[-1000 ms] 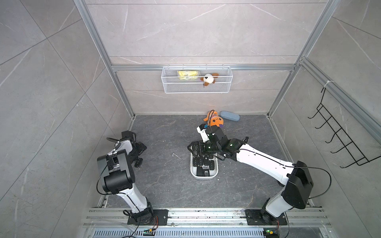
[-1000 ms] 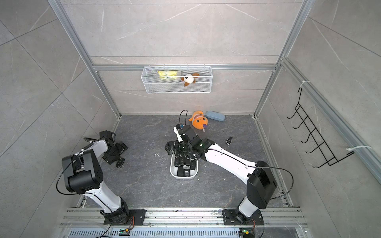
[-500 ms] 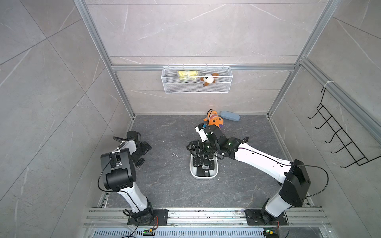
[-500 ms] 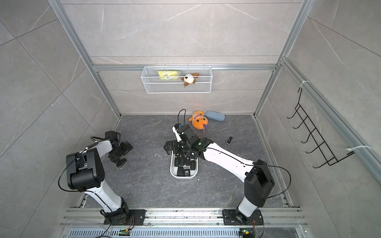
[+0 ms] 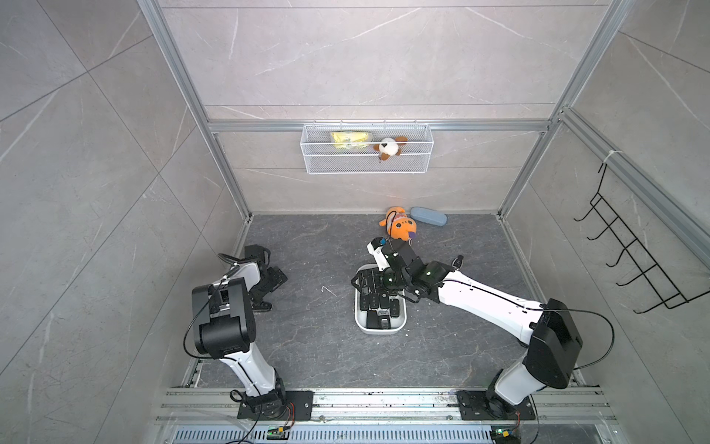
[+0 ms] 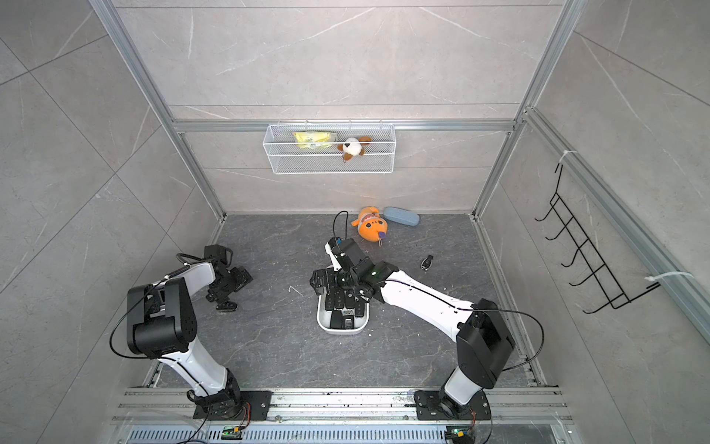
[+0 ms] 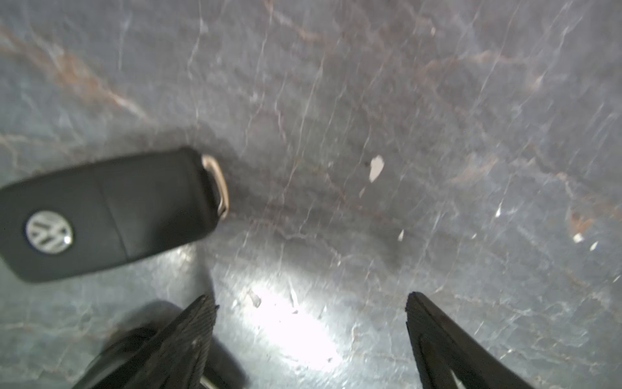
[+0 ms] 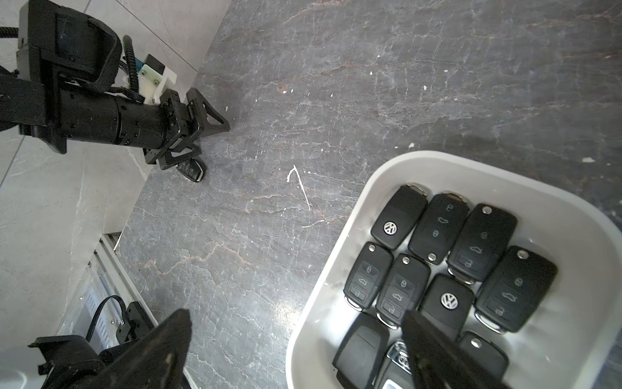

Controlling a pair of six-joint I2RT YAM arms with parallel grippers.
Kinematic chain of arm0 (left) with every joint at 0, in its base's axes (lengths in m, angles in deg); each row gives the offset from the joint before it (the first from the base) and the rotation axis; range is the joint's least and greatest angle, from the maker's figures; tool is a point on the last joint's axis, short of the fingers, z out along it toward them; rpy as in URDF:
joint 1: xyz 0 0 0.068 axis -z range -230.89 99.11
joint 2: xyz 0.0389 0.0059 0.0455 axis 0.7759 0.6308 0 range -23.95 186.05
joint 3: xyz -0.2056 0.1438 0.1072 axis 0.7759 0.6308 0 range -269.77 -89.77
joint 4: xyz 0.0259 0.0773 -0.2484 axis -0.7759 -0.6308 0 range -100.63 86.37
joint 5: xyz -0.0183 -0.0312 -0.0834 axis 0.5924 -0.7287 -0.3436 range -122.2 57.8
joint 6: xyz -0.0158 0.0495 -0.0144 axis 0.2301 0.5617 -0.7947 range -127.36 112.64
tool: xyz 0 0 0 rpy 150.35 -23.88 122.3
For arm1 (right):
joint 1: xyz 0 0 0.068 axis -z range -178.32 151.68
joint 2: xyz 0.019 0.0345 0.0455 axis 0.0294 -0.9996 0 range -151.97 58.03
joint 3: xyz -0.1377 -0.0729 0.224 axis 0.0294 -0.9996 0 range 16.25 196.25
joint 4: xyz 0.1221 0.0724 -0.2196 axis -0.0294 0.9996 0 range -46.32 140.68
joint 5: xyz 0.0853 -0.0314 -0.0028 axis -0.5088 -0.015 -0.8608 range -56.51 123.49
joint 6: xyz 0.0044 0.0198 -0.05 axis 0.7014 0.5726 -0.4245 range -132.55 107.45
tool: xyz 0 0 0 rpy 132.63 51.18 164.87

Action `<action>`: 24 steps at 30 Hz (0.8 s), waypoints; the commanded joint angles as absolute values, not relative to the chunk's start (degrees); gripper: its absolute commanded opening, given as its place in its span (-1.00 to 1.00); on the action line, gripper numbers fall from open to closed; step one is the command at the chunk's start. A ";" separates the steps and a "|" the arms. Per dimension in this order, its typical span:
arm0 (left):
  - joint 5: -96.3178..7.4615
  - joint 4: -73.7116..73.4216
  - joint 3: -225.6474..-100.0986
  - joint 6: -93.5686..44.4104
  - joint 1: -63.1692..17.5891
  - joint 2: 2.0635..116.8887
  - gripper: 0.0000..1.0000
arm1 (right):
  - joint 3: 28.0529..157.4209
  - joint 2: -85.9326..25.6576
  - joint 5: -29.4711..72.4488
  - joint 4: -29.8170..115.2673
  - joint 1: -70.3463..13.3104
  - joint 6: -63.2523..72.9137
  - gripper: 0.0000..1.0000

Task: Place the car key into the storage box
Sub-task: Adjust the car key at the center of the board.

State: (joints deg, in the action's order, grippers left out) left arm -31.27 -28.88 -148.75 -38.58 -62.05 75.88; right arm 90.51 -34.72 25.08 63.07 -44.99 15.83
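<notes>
A black car key (image 7: 104, 212) with a round silver logo lies flat on the dark stone floor, beside my left gripper (image 7: 309, 299) and not between its fingers. That gripper hangs low over the floor, open and empty. In both top views a key (image 5: 262, 306) (image 6: 226, 306) lies just in front of the left gripper (image 6: 219, 296) near the left wall. The white storage box (image 5: 380, 330) (image 8: 370, 178) holds several black keys. My right gripper (image 8: 296, 315) is open over the box's far end (image 6: 322, 282), one finger above the keys, holding nothing.
Another black key (image 6: 426, 263) lies on the floor behind the right arm. An orange plush fish (image 5: 399, 226) and a blue-grey case (image 5: 428, 216) sit by the back wall. A wire basket (image 5: 367, 153) hangs on that wall, and a black hook rack (image 5: 634, 265) on the right wall.
My left gripper has slid a little to the right. The right gripper has come down slightly over the box.
</notes>
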 commanded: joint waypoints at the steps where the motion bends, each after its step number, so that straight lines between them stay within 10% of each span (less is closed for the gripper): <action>1: -32.40 -34.57 -146.43 -40.03 -61.88 73.85 0.85 | 89.38 -32.49 25.40 61.50 -44.98 16.54 0.99; 24: -24.89 -42.41 -147.92 -40.58 -67.30 68.57 0.75 | 87.61 -32.76 24.16 59.41 -44.63 15.82 0.99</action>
